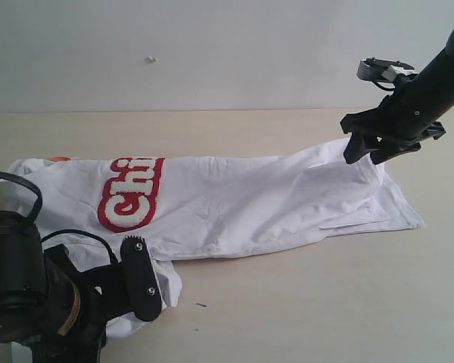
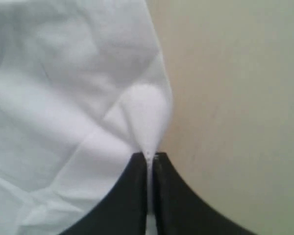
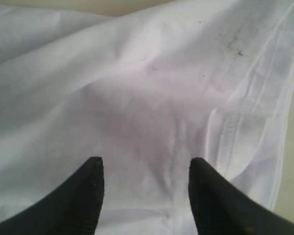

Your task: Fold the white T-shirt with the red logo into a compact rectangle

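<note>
Nearest, the left gripper [image 2: 150, 157] is clamped on a pinched edge of the white T-shirt [image 1: 234, 204], thin wrinkled cotton stretched lengthwise across the tan table [image 1: 325, 302]. The right gripper [image 3: 144, 169] stands half-open over the stitched hem [image 3: 230, 132]. It likely stays still while the left lifts and folds its edge alone, keeping the red logo [image 1: 132, 195] smooth.

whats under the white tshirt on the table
Only the bare tabletop shows around the white T-shirt. Anything beneath is covered by cloth, and part of the red logo is folded out of sight.
</note>
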`<action>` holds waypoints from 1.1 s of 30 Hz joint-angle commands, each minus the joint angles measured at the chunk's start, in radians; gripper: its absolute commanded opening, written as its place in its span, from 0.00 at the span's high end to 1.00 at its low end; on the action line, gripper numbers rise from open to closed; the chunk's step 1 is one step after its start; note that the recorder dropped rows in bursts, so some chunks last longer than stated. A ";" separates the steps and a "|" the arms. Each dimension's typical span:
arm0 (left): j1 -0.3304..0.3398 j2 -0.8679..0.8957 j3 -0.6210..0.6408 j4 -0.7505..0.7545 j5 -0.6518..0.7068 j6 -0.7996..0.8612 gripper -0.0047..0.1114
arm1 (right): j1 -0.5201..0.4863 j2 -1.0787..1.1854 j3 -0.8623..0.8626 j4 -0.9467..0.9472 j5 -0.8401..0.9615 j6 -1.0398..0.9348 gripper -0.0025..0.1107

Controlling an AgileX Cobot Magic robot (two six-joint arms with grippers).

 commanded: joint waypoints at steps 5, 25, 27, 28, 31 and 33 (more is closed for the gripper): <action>-0.007 -0.129 -0.083 0.058 0.069 0.081 0.96 | -0.002 -0.001 -0.008 0.006 0.003 -0.004 0.52; 0.385 -0.138 -0.178 0.057 -0.488 0.579 0.96 | -0.002 -0.001 -0.008 0.006 -0.005 -0.004 0.53; 0.394 -0.097 -0.203 0.057 -0.460 0.574 0.96 | -0.002 -0.001 -0.008 0.006 -0.005 -0.005 0.53; 0.397 -0.079 -0.216 0.057 -0.433 0.575 0.96 | -0.002 -0.001 -0.008 0.006 -0.005 -0.007 0.53; 0.403 -0.018 -0.226 0.057 -0.392 0.577 0.91 | -0.002 -0.001 -0.008 0.002 -0.005 -0.009 0.53; 0.403 0.006 -0.226 0.057 -0.394 0.577 0.82 | -0.002 -0.001 -0.008 0.002 -0.005 -0.009 0.53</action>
